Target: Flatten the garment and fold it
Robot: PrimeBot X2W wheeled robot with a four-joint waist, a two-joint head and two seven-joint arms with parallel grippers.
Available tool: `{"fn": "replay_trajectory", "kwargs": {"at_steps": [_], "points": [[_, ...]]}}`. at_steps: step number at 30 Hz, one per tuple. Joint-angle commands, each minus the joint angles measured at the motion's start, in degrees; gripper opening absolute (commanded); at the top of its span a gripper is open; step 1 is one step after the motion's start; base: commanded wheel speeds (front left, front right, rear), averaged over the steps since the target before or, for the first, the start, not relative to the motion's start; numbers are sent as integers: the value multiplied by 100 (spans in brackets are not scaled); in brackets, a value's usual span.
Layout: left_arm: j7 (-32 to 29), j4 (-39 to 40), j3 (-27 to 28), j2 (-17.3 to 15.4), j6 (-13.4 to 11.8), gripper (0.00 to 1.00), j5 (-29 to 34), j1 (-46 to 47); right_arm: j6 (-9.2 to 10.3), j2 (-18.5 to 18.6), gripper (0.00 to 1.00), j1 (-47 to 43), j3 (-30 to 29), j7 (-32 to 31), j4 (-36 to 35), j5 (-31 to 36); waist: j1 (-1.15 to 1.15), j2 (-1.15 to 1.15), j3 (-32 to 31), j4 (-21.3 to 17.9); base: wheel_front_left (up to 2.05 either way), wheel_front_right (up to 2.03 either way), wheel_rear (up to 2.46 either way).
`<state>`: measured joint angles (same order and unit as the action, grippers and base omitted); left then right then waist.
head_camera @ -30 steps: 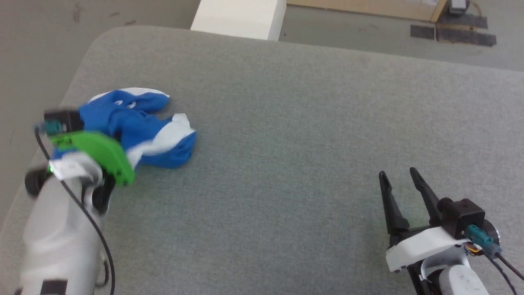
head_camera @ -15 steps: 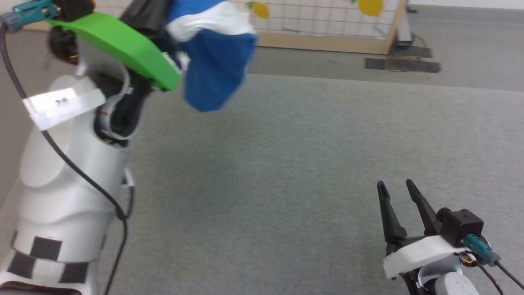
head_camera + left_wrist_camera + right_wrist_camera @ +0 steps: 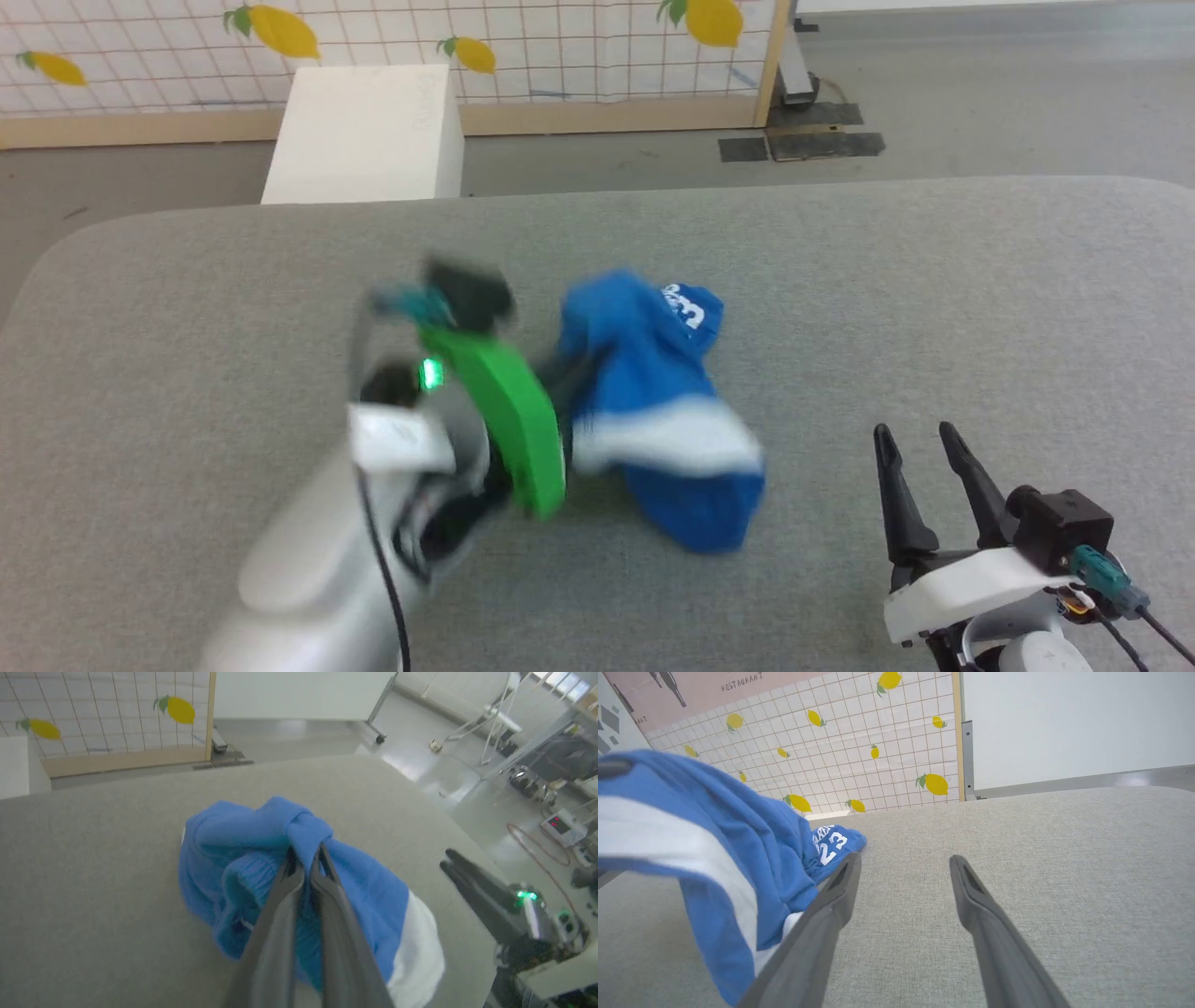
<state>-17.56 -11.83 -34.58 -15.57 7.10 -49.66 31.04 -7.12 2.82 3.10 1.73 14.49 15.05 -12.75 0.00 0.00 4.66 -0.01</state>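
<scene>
The blue basketball shorts sit crumpled near the middle of the grey desk, one fold pinched in the left gripper, the right gripper wide and empty nearby; by my judgement, flattening has barely begun and no folding is done.

Counted one blue garment, bunched on one grey surface. Tallied two hands: left hand touching the garment, right hand near the garment's right side. Noted one white box beyond the garment. Spotted, in the head view, four printed lemons on one gridded panel farther behind the garment.
</scene>
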Motion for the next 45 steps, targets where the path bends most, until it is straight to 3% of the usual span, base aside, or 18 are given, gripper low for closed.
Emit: {"fn": "replay_trajectory", "kwargs": {"at_steps": [1, 7, 12, 13, 18, 23, 28, 29, 30, 34, 39, 45], "points": [[-97, -130, -159, -135, 26, 0, 185, -194, -36, 6, 100, -65, 6, 41, 8, -5, 0, 0, -24, -54, 0, 0, 0], [-1023, -706, -1021, -341, -17, 0, 396, -920, -36, 6, 100, -136, -5, 45, -5, -4, 0, 0, -106, -50, 0, 0, 0], [-1808, -813, -1210, -441, -62, 0, 38, -1220, -36, 6, 100, -187, -1, 46, 6, -3, 0, 0, -195, 37, 0, 0, 0], [-2001, -618, -1006, -477, -227, 100, -282, -1278, -36, 6, 100, -207, 9, 46, 15, -16, 0, 0, -251, 89, 0, 0, 0], [-1567, 78, -86, -476, -532, 100, -1007, -1357, -36, 6, 100, -204, 15, 47, 49, -94, 0, 0, -320, 153, 0, 0, 0], [-460, 603, 970, -560, -681, 100, -1278, -1479, -36, 6, 100, -161, 20, 49, 94, -181, 0, 0, -338, 209, 0, 0, 0], [1147, 586, 1693, -611, -744, 100, -807, -1771, -36, 6, 100, -96, 65, 20, 169, -221, 0, 0, -322, 239, 0, 0, 0], [1902, 526, 1897, -570, -810, 100, -499, -1951, -36, 6, 100, -63, 81, -58, 217, -252, 0, 0, -308, 254, 0, 0, 0], [2259, 478, 1950, -536, -833, 100, -336, -2061, -36, 6, 100, -48, 77, -110, 244, -272, 0, 0, -303, 270, 0, 0, 0], [3167, 330, 2001, -430, -1028, 100, 518, -2467, -36, 6, 100, 75, 97, -446, 388, -384, 0, 0, -256, 362, 0, 0, 0], [3251, 502, 2257, -110, -1119, 100, 1179, -2753, -36, 6, 100, 628, 113, -1132, 560, -395, 0, 0, -108, 509, 0, 0, 0], [3254, 624, 2472, 222, -915, 100, 1596, -2870, -36, 6, 100, 2016, 38, -2299, 1222, -82, 0, 0, 273, 799, 0, 0, 0]]}}
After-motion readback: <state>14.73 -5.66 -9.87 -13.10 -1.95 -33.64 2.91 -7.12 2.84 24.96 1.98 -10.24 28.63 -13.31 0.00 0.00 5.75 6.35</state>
